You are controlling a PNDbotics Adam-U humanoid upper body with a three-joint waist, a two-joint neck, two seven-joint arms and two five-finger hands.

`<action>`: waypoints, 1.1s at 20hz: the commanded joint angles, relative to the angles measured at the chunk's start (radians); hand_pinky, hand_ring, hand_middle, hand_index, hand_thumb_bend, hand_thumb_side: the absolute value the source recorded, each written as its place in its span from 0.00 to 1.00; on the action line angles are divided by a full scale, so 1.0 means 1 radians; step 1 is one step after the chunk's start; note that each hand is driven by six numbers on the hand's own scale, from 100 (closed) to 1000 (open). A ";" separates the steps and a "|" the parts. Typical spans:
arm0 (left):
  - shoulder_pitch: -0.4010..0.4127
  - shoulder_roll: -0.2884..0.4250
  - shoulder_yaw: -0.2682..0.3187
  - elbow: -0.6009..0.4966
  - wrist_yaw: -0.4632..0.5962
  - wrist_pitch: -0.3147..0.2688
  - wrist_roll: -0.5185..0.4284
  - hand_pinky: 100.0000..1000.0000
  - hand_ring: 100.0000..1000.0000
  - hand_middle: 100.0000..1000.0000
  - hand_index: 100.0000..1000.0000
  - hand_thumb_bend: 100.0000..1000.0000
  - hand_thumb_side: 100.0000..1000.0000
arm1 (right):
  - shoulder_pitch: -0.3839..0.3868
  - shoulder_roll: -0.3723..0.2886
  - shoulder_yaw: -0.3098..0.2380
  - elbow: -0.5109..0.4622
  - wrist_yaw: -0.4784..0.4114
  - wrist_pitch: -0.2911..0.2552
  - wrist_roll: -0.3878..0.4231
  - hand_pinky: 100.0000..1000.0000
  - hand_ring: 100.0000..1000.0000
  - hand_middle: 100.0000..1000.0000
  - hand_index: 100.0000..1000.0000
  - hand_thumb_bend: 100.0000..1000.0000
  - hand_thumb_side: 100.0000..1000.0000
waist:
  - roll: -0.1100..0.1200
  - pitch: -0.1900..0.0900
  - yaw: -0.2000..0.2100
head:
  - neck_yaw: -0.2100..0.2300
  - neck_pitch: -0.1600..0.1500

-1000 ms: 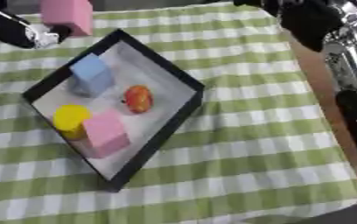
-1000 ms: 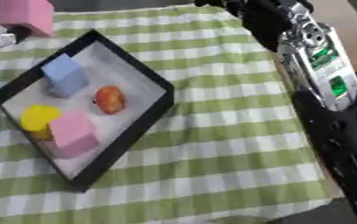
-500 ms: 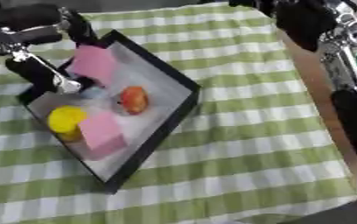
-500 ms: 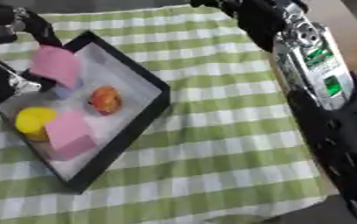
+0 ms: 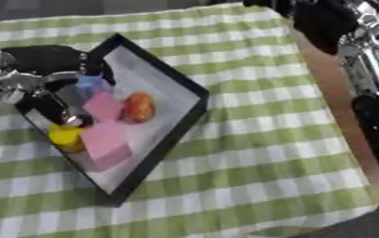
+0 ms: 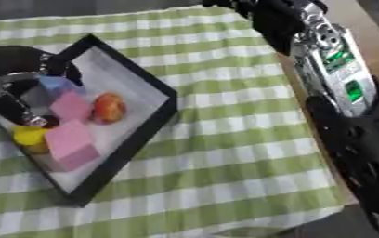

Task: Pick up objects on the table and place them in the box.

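The black box (image 5: pixel 185 90) lies askew on the green checked cloth. Inside it are a blue cube (image 5: pixel 89 83), an orange-red fruit (image 5: pixel 138 107), a yellow piece (image 5: pixel 65 135) and a large pink cube (image 5: pixel 105 142). My left hand (image 5: pixel 42 62) reaches in over the box's left corner, its fingers (image 5: pixel 59 108) opened round a second pink cube (image 5: pixel 103 106) that sits low in the box beside the fruit. My right arm (image 6: pixel 339 69) runs down the right edge; its hand shows only in part.
The table's brown edge (image 5: pixel 327 93) shows past the cloth on the right, beside my right arm. Checked cloth (image 5: pixel 258 153) stretches to the right of and below the box.
My left hand has brought the pink cube from the table's far left over the box and down into it, beside the fruit. The right arm has stayed put.
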 commanded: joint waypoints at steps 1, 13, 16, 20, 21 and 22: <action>-0.012 0.026 0.048 -0.021 -0.008 0.002 0.023 0.85 0.85 0.83 0.91 0.64 0.63 | -0.012 -0.015 -0.005 -0.015 -0.010 0.002 -0.004 0.96 0.72 0.63 0.74 0.00 0.55 | 0.013 -0.038 0.003 | -0.004 -0.003; 0.212 0.180 0.421 -0.385 0.522 0.314 0.464 0.87 0.78 0.79 0.82 0.00 0.52 | -0.027 -0.028 -0.012 -0.037 -0.039 -0.023 -0.029 0.96 0.73 0.64 0.75 0.00 0.49 | 0.005 -0.065 0.029 | -0.064 -0.003; 0.331 0.215 0.576 -0.446 0.699 0.347 0.647 0.89 0.84 0.87 0.89 0.01 0.52 | -0.054 -0.071 -0.008 -0.058 -0.045 -0.102 -0.046 0.97 0.78 0.70 0.79 0.00 0.44 | -0.002 -0.078 0.039 | -0.085 -0.003; 0.502 0.271 0.734 -0.463 0.793 0.317 0.878 0.86 0.82 0.87 0.91 0.16 0.62 | -0.095 -0.135 -0.003 -0.078 -0.057 -0.271 -0.066 0.99 0.87 0.81 0.86 0.00 0.32 | -0.011 -0.101 0.050 | -0.109 -0.003; 0.554 0.284 0.767 -0.452 0.805 0.308 0.922 0.87 0.82 0.88 0.92 0.15 0.63 | -0.105 -0.151 -0.008 -0.076 -0.067 -0.311 -0.077 0.99 0.88 0.82 0.87 0.00 0.34 | -0.013 -0.107 0.051 | -0.119 -0.003; 0.602 0.295 0.796 -0.439 0.816 0.298 0.959 0.87 0.83 0.87 0.92 0.14 0.64 | -0.112 -0.167 -0.012 -0.070 -0.082 -0.347 -0.092 0.99 0.89 0.83 0.87 0.00 0.37 | -0.015 -0.112 0.051 | -0.130 -0.003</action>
